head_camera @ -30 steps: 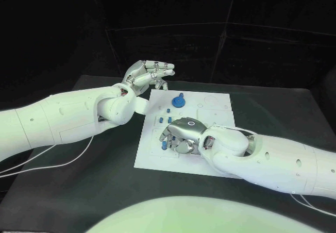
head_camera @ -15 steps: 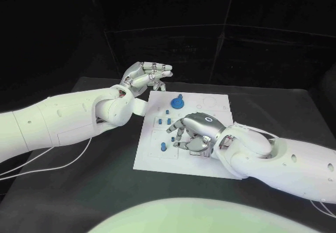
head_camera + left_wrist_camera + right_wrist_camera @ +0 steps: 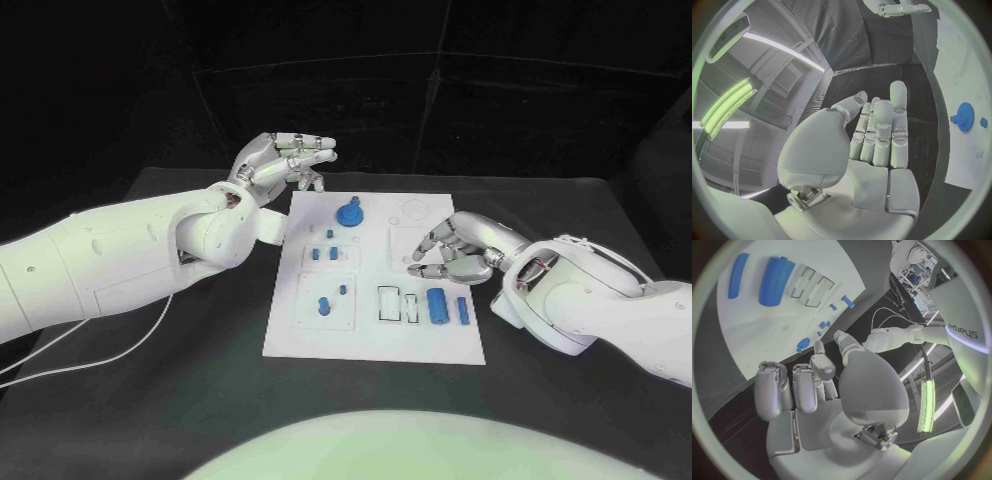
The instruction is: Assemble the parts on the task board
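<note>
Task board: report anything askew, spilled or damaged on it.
Nothing stands out. The task board lies flat on the table, the blue parts rest on it in tidy rows, and neither the left hand nor right hand holds anything.

A black table (image 3: 173,400) with a matte, dark surface carries a white rectangular task board (image 3: 433,340) lying flat at its middle, its long sides running away from the robot. A thin white cable (image 3: 87,350) trails across the table near its left side, well apart from the board.
</note>
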`<state>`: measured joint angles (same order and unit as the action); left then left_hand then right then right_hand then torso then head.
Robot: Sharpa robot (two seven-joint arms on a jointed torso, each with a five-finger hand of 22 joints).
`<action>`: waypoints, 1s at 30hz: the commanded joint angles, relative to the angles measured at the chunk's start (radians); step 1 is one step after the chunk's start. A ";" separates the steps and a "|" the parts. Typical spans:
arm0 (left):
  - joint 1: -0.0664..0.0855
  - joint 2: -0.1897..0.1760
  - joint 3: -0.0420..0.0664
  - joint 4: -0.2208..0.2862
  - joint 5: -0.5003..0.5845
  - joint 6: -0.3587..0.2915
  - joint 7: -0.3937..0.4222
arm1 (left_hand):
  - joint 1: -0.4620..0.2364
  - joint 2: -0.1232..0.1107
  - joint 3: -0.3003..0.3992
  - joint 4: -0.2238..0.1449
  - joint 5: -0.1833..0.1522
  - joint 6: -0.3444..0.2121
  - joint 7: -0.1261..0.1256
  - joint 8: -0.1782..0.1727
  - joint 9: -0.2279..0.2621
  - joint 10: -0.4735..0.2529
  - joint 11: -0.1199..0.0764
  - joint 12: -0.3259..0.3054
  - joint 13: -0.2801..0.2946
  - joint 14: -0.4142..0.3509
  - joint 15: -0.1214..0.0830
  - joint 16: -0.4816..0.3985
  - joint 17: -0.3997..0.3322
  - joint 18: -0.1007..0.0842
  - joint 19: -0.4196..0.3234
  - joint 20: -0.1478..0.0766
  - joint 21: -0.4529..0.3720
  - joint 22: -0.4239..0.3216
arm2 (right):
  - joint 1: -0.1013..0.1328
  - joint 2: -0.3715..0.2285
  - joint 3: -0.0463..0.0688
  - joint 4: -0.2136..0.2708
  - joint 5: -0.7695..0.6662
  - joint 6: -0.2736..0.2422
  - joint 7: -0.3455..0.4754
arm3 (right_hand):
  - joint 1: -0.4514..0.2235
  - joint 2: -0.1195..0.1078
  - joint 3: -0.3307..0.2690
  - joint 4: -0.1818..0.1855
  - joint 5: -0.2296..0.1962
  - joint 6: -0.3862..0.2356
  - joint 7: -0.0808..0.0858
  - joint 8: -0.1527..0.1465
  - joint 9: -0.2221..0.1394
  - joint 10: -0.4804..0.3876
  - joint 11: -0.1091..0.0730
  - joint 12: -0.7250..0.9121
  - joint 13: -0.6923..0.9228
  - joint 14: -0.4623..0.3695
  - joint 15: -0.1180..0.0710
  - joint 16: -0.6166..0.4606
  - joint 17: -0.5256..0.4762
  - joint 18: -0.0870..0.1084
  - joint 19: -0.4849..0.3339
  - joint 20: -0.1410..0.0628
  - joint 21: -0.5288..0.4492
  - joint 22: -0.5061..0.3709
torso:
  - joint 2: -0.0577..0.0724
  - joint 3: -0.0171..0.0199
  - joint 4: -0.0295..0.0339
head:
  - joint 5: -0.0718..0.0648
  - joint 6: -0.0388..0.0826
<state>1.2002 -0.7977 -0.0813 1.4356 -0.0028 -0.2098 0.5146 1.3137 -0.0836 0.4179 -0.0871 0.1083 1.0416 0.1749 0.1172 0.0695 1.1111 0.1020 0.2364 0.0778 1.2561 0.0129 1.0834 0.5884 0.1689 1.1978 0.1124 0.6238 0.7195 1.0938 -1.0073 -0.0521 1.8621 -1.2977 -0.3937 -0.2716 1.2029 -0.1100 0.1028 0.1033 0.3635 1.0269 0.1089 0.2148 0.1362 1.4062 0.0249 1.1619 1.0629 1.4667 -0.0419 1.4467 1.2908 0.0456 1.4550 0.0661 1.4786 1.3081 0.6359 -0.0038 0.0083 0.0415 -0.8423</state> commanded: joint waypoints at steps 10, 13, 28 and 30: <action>0.002 -0.007 0.000 0.009 0.002 0.010 0.004 | 0.007 0.003 -0.006 0.002 -0.003 -0.005 0.002 0.005 -0.001 -0.003 0.000 0.003 -0.001 -0.008 0.002 -0.007 -0.001 0.014 0.001 0.001 -0.005 -0.001 | -0.013 -0.068 -0.021 0.036 -0.072 0.012 -0.268 | -0.004 0.011 -0.136 0.093 -0.072 -0.059 0.005 0.046 0.036 -0.017 0.006 0.082 0.122 0.059 0.003 0.016 0.028 -0.008 0.008 0.008 0.007 0.121 | -0.001 -0.0003 -0.0005 | -0.030 0.001; 0.002 -0.007 0.000 0.009 0.002 0.010 0.004 | 0.006 0.004 -0.007 0.003 -0.003 -0.005 0.002 0.006 -0.001 -0.003 0.000 0.005 -0.001 -0.008 0.002 -0.006 0.000 0.014 0.001 0.001 -0.006 -0.002 | -0.015 -0.068 -0.036 0.033 -0.088 0.012 -0.280 | -0.004 0.011 -0.157 0.113 -0.072 -0.063 0.005 0.056 0.042 -0.018 0.007 0.085 0.130 0.059 0.004 0.015 0.027 -0.008 0.008 0.008 0.007 0.121 | -0.001 0.0004 -0.0010 | -0.029 0.002; 0.002 -0.008 -0.001 0.009 0.002 0.012 0.004 | 0.006 0.004 -0.007 0.003 -0.003 -0.005 0.002 0.006 -0.001 -0.003 0.000 0.005 -0.001 -0.008 0.002 -0.006 0.000 0.014 0.001 0.001 -0.006 -0.002 | -0.037 -0.029 -0.051 0.005 -0.135 0.068 -0.299 | -0.004 0.022 -0.229 0.187 -0.087 -0.068 -0.001 0.099 0.069 -0.007 0.003 0.103 0.171 0.061 0.002 0.023 0.046 -0.008 0.009 0.007 0.008 0.124 | 0.000 -0.0004 0.0000 | -0.030 -0.001; 0.002 -0.009 -0.001 0.010 0.002 0.012 0.005 | 0.006 0.004 -0.007 0.003 -0.003 -0.005 0.002 0.006 -0.001 -0.003 0.000 0.005 -0.001 -0.008 0.002 -0.006 0.000 0.014 0.001 0.001 -0.006 -0.002 | -0.040 -0.025 -0.052 0.001 -0.138 0.073 -0.300 | -0.004 0.022 -0.230 0.188 -0.088 -0.068 -0.001 0.100 0.070 -0.007 0.003 0.103 0.172 0.061 0.002 0.023 0.046 -0.008 0.008 0.007 0.008 0.124 | 0.000 -0.0004 0.0000 | -0.030 -0.001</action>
<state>1.2002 -0.8056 -0.0834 1.4429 -0.0028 -0.2094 0.5145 1.3137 -0.0836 0.4153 -0.0843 0.1083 1.0417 0.1749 0.1172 0.0695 1.1112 0.1019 0.2364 0.0778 1.2526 0.0164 1.0834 0.5886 0.1688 1.1978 0.1124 0.6238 0.7196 1.0541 -1.0337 -0.1033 1.8641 -1.4102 -0.3521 -0.5582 1.1963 -0.0981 -0.1232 0.2905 0.2788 0.9625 0.1128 0.3109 0.2053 1.3949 0.0287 1.2617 1.2334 1.4667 -0.0417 1.4662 1.3079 0.0459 1.4584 0.0697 1.4823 1.3078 0.6363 -0.0039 0.0078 0.0111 -0.8427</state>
